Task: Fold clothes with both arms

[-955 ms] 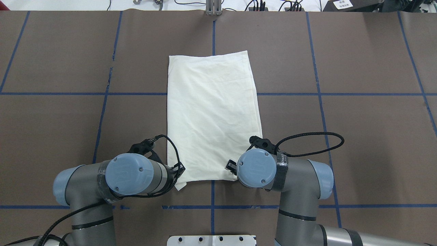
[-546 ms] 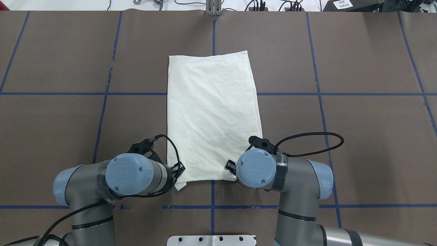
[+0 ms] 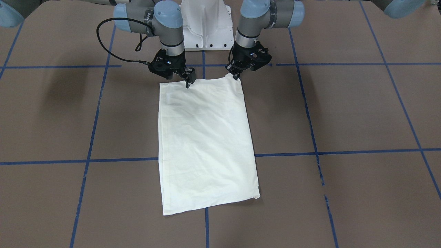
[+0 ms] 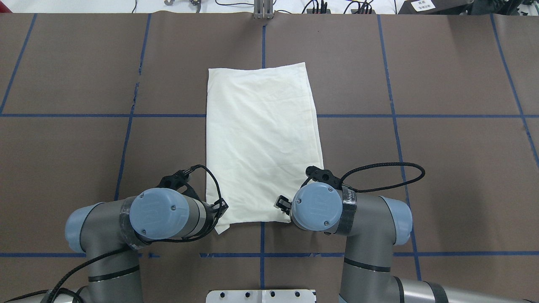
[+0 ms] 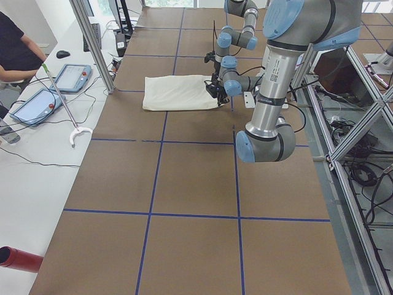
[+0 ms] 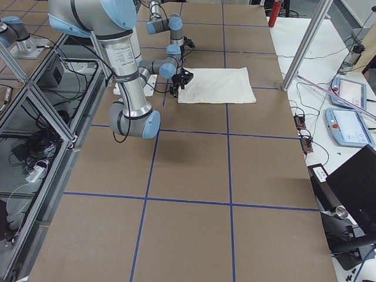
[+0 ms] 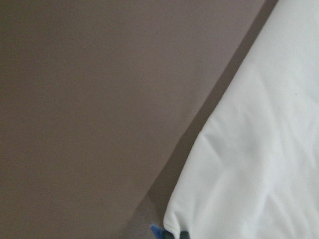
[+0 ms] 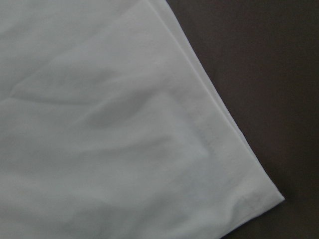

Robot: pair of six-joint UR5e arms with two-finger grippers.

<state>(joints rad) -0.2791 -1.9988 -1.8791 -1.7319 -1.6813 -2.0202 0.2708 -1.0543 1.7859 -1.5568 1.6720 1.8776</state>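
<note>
On robot-side edge of T-shirt (image 3: pixel 206 144) sit L gripper (image 3: pixel 236 75), R gripper (image 3: pixel 188 82).

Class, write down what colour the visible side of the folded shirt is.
Plain cream shirt, no print showing; clearest in the overhead exterior view.

**A:** Where is the counter (image 4: pixel 442 168) open?

**B:** It's bare brown surface on both sides of the folded shirt (image 4: pixel 261 139), and past its far edge too.

**A:** And the near edge?

**B:** Crowded. The left end effector (image 3: pixel 234 75) is on one near corner and the right end effector (image 3: pixel 188 82) on the other, with both wrists overhanging the hem. The right arm's black cable loop (image 4: pixel 396 163) arcs out beside the shirt, and the white pedestal base (image 4: pixel 261 294) sits behind, between the arms.
</note>
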